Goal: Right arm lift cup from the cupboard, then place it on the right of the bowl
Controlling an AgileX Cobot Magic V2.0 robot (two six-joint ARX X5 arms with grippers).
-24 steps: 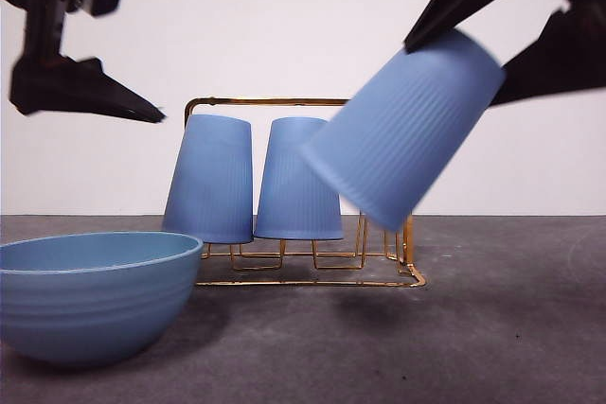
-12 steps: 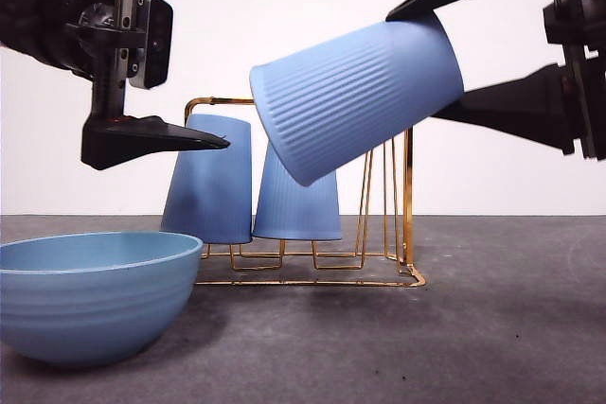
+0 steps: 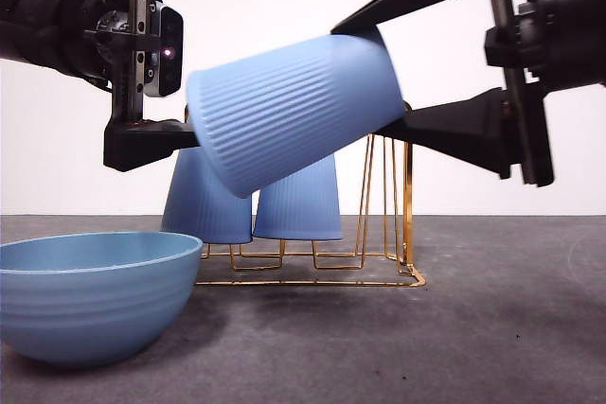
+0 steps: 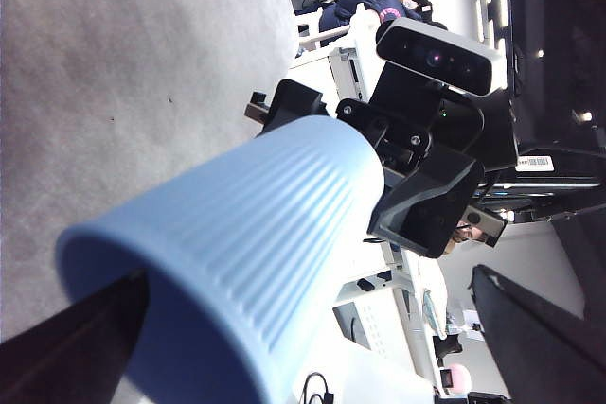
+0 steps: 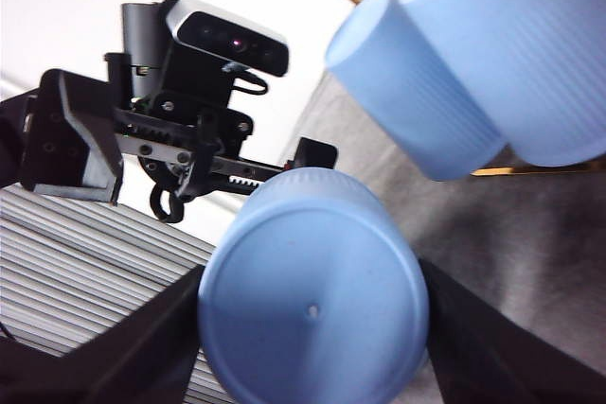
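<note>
Aloft, right hand (image 3: 393,78) pinches unlabelled cup (image 3: 294,111); left hand (image 3: 185,49) spread

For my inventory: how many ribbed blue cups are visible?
3: one cup held tilted in the air by the right hand; two cups upside down on the cupboard.

Dark grey table (image 3: 492,328) — blue bowl (image 3: 90,295) front left, gold cupboard (image 3: 388,224) behind it.
</note>
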